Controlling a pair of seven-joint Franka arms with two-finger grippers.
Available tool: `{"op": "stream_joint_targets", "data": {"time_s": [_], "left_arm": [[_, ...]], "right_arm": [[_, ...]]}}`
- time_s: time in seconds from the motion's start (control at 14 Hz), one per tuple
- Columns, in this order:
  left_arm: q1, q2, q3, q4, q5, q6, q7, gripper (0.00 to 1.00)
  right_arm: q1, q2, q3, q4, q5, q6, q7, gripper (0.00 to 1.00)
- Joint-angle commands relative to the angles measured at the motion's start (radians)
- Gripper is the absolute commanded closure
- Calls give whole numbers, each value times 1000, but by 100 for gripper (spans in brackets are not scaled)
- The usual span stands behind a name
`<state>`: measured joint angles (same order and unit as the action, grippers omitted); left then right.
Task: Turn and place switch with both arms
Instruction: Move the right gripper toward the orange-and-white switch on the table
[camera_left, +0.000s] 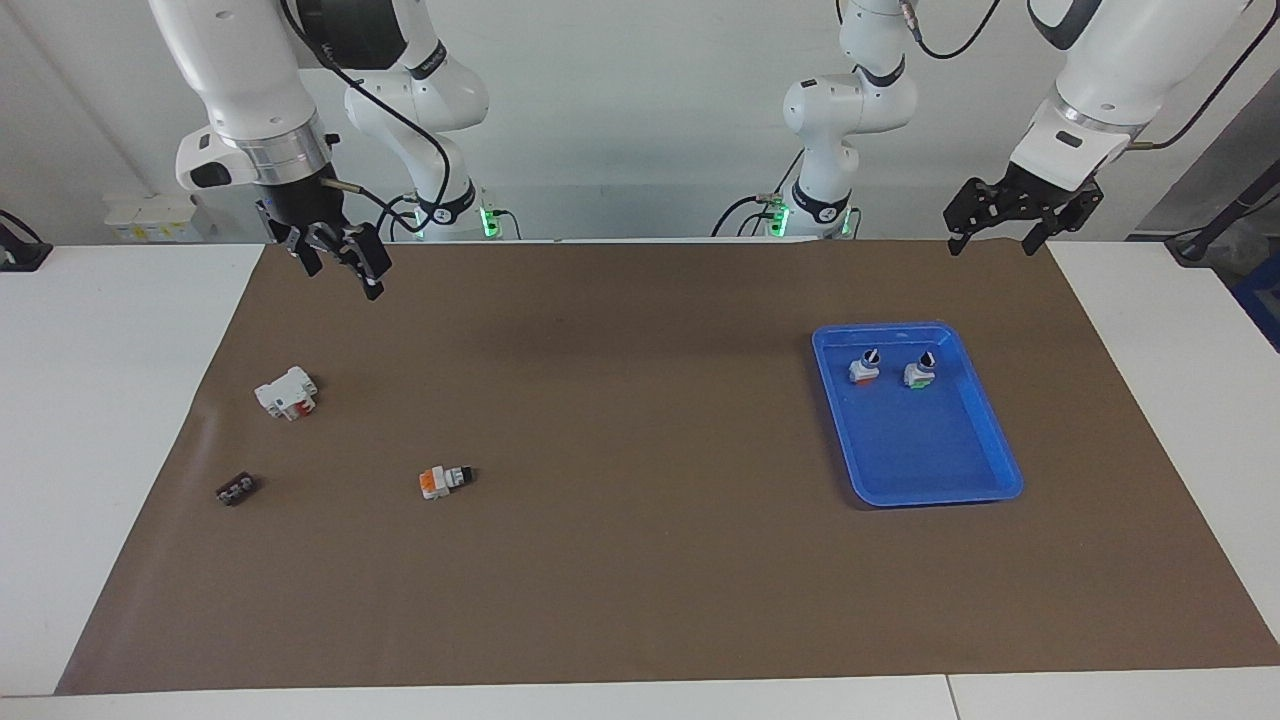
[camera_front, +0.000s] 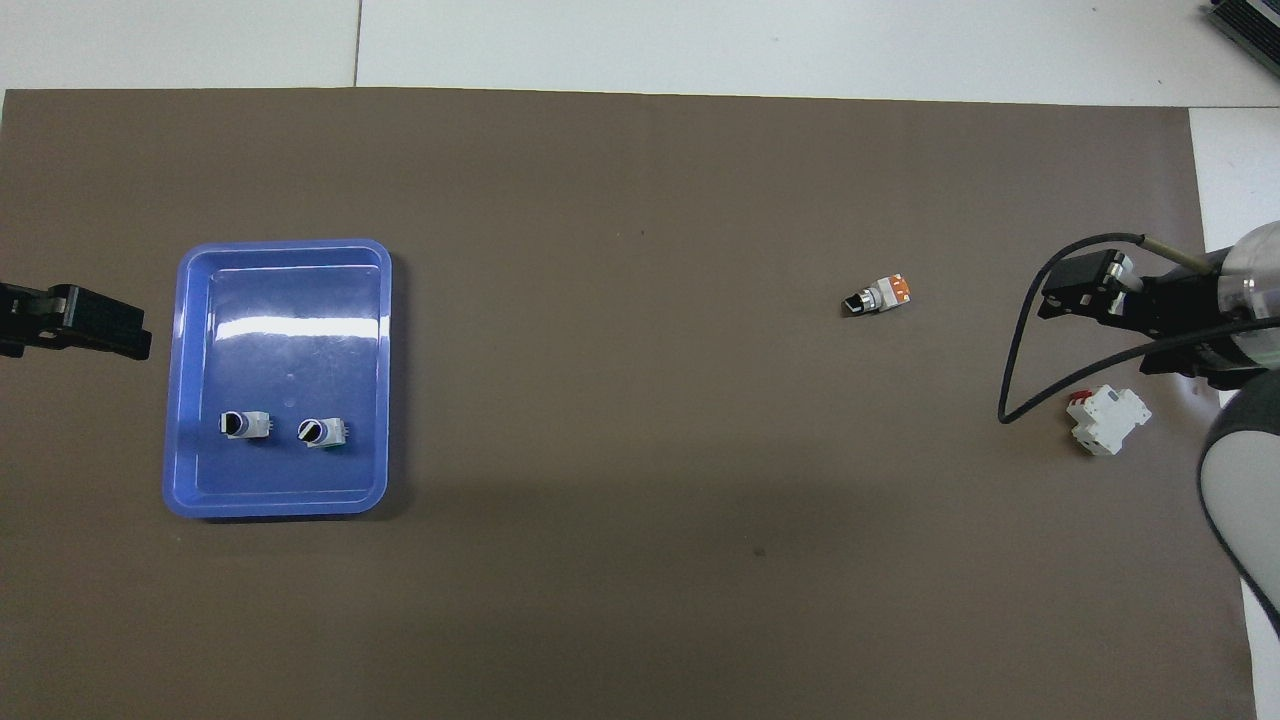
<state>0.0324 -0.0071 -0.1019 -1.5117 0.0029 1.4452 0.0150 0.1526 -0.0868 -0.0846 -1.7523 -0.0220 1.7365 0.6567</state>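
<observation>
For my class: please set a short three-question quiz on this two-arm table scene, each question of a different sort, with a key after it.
1. True or false: the switch with the orange base lies on its side on the brown mat, outside the blue tray.
2. How many small switches stand in the blue tray?
3. Which is held at this moment? A: the white block by the right gripper. B: a tray switch by the left gripper. C: nothing, as both grippers are open in the air.

Key: 1 true; 2 two; 3 C.
</observation>
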Motion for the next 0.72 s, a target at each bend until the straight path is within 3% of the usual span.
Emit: {"op": "stream_joint_targets", "data": {"time_s": [0.0, 0.29, 0.5, 0.64], "left_arm": [[0, -22, 4, -22, 0, -6, -9, 0], [0, -22, 4, -22, -1, -6, -9, 0], [0, -22, 4, -22, -1, -6, -9, 0], [0, -22, 4, -22, 0, -6, -9, 0]], "right_arm": [[-18, -8, 3, -44, 19, 47, 200, 0], [-42, 166, 0, -33, 157, 171, 415, 0], [-41, 321, 0, -21, 269, 326, 440, 0], [-42, 383, 0, -24, 277, 380, 437, 0]]}}
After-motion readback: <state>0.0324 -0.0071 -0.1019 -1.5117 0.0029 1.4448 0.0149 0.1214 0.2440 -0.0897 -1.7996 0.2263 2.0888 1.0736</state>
